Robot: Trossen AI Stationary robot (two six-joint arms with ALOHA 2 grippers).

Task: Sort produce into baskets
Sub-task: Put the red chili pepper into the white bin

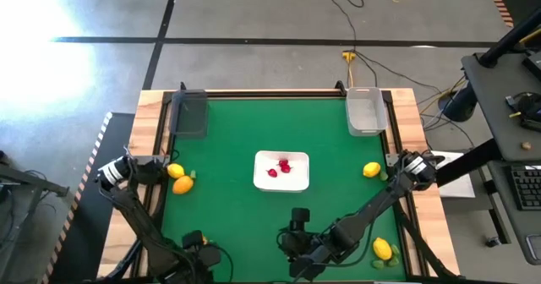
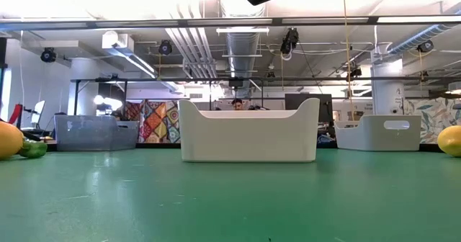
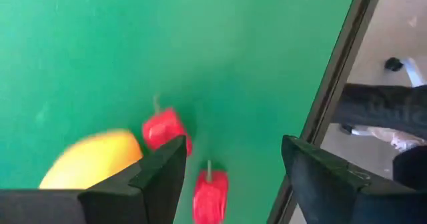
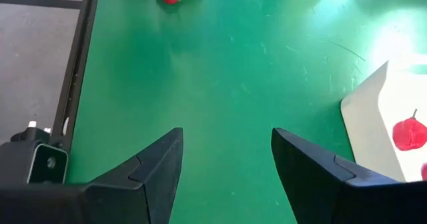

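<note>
Hovering low over the near-left corner of the green worktop [image 1: 228, 140], the left pincer [image 3: 230, 167] stands partly open and empty above two red berries [image 3: 167, 127] beside a yellow lemon [image 3: 90, 161], while the right pincer [image 4: 227, 164], also open and empty, waits at the near edge. Farther off, more berries lie in the white tray [image 1: 281, 171], lemons sit at both sides, and the clear grey bin [image 1: 189, 112] and white bin [image 1: 366, 111] occupy the far corners. Each berry looks light, small and likely slick, so it is probably best pinched across its body.
</note>
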